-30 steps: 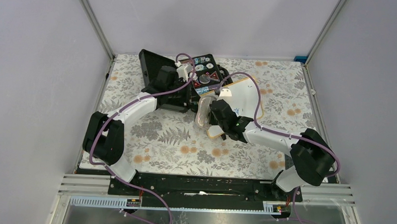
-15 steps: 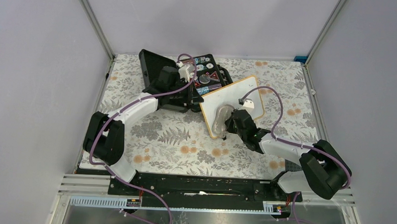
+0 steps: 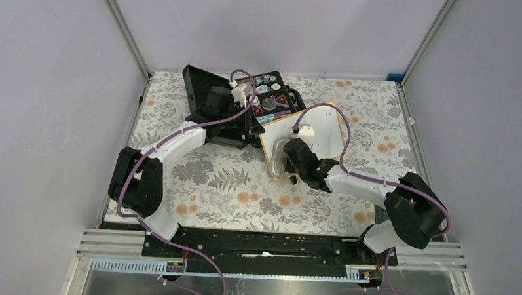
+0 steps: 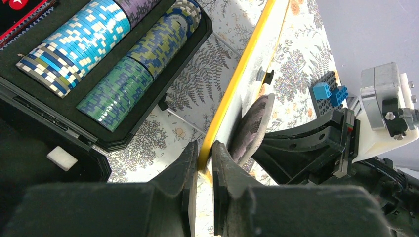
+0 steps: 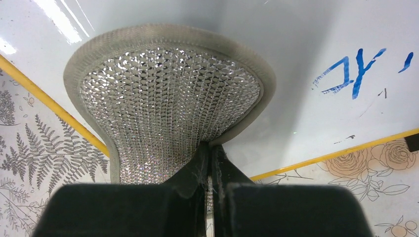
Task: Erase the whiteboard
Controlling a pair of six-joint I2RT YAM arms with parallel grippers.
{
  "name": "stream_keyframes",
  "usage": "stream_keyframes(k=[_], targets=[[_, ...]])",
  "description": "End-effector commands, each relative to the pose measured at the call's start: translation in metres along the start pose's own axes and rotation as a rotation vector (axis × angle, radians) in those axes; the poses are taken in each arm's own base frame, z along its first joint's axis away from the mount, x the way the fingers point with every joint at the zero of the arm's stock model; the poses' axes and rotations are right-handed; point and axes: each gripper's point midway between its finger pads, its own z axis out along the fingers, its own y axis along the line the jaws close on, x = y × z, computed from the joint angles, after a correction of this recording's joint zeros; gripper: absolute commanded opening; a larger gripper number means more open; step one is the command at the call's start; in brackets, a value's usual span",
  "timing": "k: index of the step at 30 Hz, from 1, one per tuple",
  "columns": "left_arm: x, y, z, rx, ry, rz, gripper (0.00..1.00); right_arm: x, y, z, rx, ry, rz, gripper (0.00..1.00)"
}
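Observation:
The whiteboard point(image 3: 321, 131), white with a thin yellow-wood frame, stands tilted on the table right of centre. My left gripper point(image 3: 259, 126) is shut on its left frame edge, which shows between the fingertips in the left wrist view point(image 4: 201, 159). My right gripper point(image 3: 286, 163) is shut on a silvery mesh pad point(image 3: 277, 158) and presses it against the board's lower left face. In the right wrist view the pad point(image 5: 168, 98) lies flat on the board point(image 5: 306, 39), with blue scribbles point(image 5: 356, 70) to its right. The right gripper point(image 5: 210, 155) pinches the pad's narrow middle at its right edge.
An open black case point(image 3: 268, 98) of poker chips point(image 4: 99, 54) lies just behind the board, its lid point(image 3: 198, 93) raised at the left. A small blue block point(image 3: 395, 78) sits at the far right corner. The floral tablecloth point(image 3: 231, 186) is walled on three sides.
The right gripper swept the pad right across the board's lower part, then back left. The board's tilt shifted with it. The left gripper kept its hold on the frame.

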Motion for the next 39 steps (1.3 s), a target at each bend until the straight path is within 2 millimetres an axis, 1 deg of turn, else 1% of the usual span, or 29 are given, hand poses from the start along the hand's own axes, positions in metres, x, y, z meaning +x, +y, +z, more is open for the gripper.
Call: stream_keyframes(k=[1, 2, 4, 5, 6, 9, 10, 12, 14, 16, 20, 22, 25, 28, 30, 31, 32, 34, 36, 39], targets=[[0.004, -0.017, 0.001, 0.036, 0.023, 0.008, 0.0, -0.021, 0.039, 0.003, -0.119, -0.068, 0.058, 0.0], [0.004, -0.017, 0.001, 0.036, 0.022, 0.009, 0.0, -0.02, 0.029, 0.003, -0.097, -0.071, 0.061, 0.0], [0.003, -0.018, 0.0, 0.037, 0.022, 0.008, 0.0, -0.016, 0.001, 0.007, -0.062, -0.05, 0.107, 0.0], [0.003, -0.018, 0.0, 0.039, 0.022, 0.007, 0.0, -0.005, -0.019, 0.009, -0.039, -0.022, 0.142, 0.0], [0.003, -0.019, 0.0, 0.041, 0.02, 0.008, 0.0, 0.0, -0.038, 0.011, -0.019, -0.01, 0.177, 0.0], [0.002, -0.02, -0.001, 0.043, 0.018, 0.01, 0.0, 0.009, -0.088, 0.008, 0.064, -0.005, 0.238, 0.0], [0.002, -0.02, -0.001, 0.043, 0.018, 0.009, 0.0, 0.011, -0.102, 0.006, 0.093, -0.007, 0.245, 0.0], [0.002, -0.021, -0.001, 0.048, 0.019, 0.008, 0.0, 0.009, -0.116, 0.0, 0.127, -0.027, 0.242, 0.0], [0.002, -0.022, -0.001, 0.054, 0.021, 0.005, 0.0, 0.001, -0.113, -0.003, 0.11, -0.045, 0.231, 0.0], [0.002, -0.023, 0.0, 0.06, 0.022, 0.002, 0.0, -0.008, -0.103, -0.003, 0.067, -0.052, 0.23, 0.0], [0.005, -0.02, 0.001, 0.055, 0.028, -0.003, 0.0, -0.03, -0.073, 0.001, -0.01, -0.068, 0.217, 0.0], [0.006, -0.018, 0.003, 0.048, 0.031, -0.004, 0.0, -0.044, -0.049, 0.002, -0.048, -0.09, 0.196, 0.0], [0.007, -0.016, 0.004, 0.044, 0.033, -0.005, 0.0, -0.055, -0.003, 0.001, -0.123, -0.103, 0.155, 0.0], [0.007, -0.015, 0.005, 0.042, 0.035, -0.006, 0.0, -0.055, 0.044, -0.001, -0.205, -0.092, 0.111, 0.0], [0.008, -0.015, 0.005, 0.041, 0.036, -0.007, 0.0, -0.049, 0.064, -0.001, -0.251, -0.071, 0.096, 0.0], [0.008, -0.015, 0.006, 0.041, 0.037, -0.008, 0.0, -0.047, 0.067, 0.001, -0.261, -0.061, 0.1, 0.0], [0.008, -0.015, 0.005, 0.041, 0.037, -0.007, 0.0, -0.043, 0.066, 0.003, -0.253, -0.053, 0.105, 0.0], [0.008, -0.015, 0.005, 0.041, 0.037, -0.008, 0.0, -0.029, 0.052, 0.009, -0.208, -0.038, 0.098, 0.0], [0.007, -0.015, 0.005, 0.043, 0.035, -0.006, 0.0, -0.014, 0.032, 0.013, -0.144, -0.022, 0.079, 0.0], [0.006, -0.018, 0.003, 0.048, 0.032, -0.004, 0.0, 0.013, -0.009, 0.015, -0.044, 0.025, 0.08, 0.0]])
